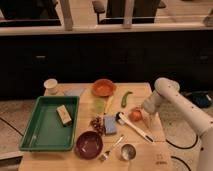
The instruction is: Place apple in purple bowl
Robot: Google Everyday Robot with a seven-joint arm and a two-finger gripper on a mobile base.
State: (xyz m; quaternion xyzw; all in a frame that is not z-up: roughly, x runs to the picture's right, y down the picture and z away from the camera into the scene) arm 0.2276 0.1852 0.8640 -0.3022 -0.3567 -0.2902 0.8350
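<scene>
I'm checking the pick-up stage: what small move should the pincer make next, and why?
Probably ease the pincer down around the apple and close. It stands open right beside the apple, by the edge of the table on the arm's side; the apple lies unheld, and the purple bowl sits empty at the front.
</scene>
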